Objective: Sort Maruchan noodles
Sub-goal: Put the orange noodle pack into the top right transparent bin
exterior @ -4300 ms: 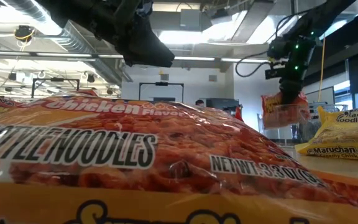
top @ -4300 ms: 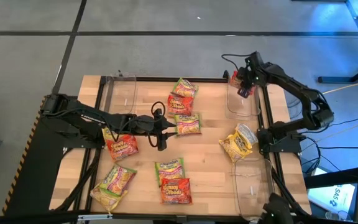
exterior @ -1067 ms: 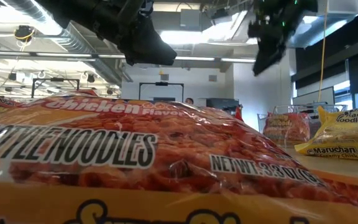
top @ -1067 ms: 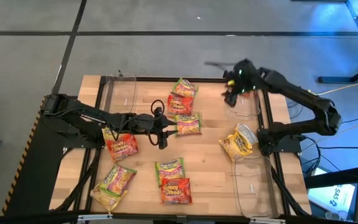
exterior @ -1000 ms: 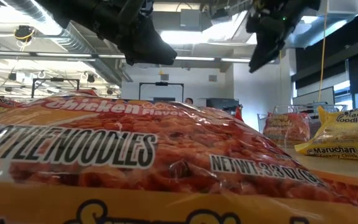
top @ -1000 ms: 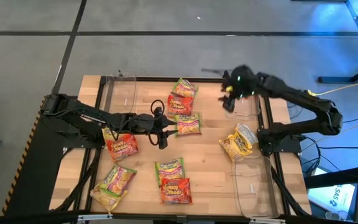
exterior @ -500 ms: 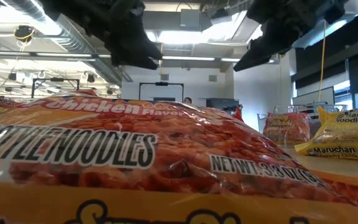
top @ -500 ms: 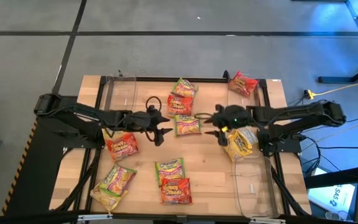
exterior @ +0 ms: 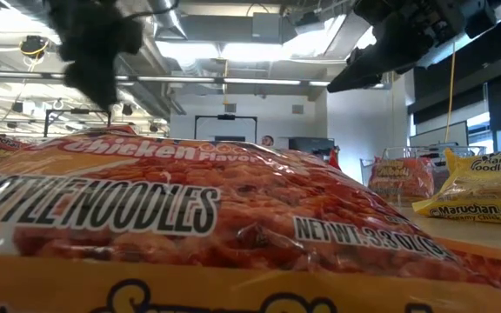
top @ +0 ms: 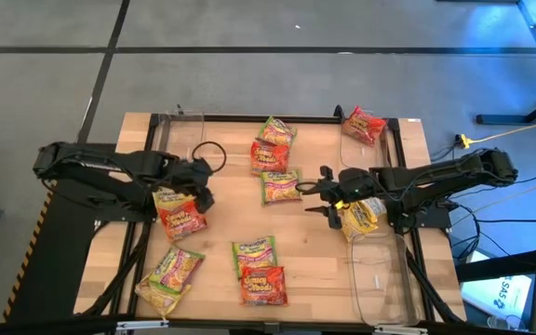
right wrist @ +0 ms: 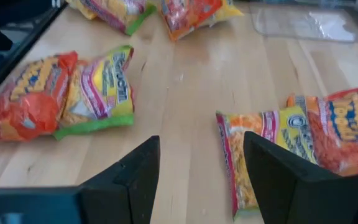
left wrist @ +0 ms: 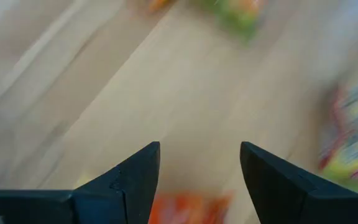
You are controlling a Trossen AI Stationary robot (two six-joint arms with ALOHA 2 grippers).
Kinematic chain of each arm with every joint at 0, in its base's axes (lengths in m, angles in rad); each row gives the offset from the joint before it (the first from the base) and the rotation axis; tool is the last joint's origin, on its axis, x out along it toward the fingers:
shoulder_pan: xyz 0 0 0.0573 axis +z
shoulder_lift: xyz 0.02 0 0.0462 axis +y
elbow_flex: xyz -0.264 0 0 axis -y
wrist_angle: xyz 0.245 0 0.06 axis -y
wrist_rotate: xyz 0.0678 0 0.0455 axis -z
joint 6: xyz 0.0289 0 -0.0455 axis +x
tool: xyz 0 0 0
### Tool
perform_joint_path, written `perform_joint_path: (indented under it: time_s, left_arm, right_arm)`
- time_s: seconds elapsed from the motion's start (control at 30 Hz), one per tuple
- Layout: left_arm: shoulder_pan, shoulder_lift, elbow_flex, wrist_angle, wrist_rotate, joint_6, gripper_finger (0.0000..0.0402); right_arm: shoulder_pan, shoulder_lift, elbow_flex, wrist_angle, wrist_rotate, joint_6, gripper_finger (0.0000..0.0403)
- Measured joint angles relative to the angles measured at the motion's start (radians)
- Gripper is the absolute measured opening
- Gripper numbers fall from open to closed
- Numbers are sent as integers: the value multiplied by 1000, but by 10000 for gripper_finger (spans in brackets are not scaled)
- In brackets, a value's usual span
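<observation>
My right gripper stands over the middle of the table, fingers apart and empty, pointing at the green-pink packet just to its left. My left gripper hangs near the left edge above a red-orange packet, jaws parted, nothing between them.

Packets noted: one red-orange packet lies in the far right bin. Loose on the table are two green-pink packets and a red-orange one at far centre, a yellow packet under my right arm, and three more near the front edge. The near right bin holds nothing.

Judgement: the red-orange packet under my left gripper is the likely next pick. I should come down square over its middle, close on the crinkly film without sliding it against the yellow one touching its far edge, and lift clear before swinging.

Legible in the low view: "Chicken" and "NET WT 3.3 OZ" on the nearest packet; "Maruchan Ramen" on the yellow packet at right.
</observation>
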State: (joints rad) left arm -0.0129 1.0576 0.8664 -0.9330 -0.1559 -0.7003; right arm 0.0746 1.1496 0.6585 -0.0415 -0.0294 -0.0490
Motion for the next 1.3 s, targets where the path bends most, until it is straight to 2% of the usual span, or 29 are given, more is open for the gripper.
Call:
perform_joint_path:
  time_s: [0.13, 0.3, 0.5, 0.77, 1.0, 1.3]
  left_arm:
    - [54, 2, -7, -183, 42, -30, 216]
    - [144, 3, -61, -257, 133, -18, 215]
    - [222, 3, -146, -230, 304, 56, 215]
    - [251, 3, -209, -109, 485, 109, 215]
    - [246, 10, -226, -118, 464, 156, 215]
    - [206, 49, -329, -18, 610, 108, 203]
  right_arm:
    - [0, 0, 0, 0, 3, 0, 200]
    - [0, 0, 0, 1, 11, 0, 200]
    - [0, 0, 0, 0, 11, -2, 200]
    - [-1, 0, 0, -1, 11, -7, 200]
    - [-1, 0, 0, -2, 11, -7, 200]
    - [-3, 0, 1, -2, 11, -8, 200]
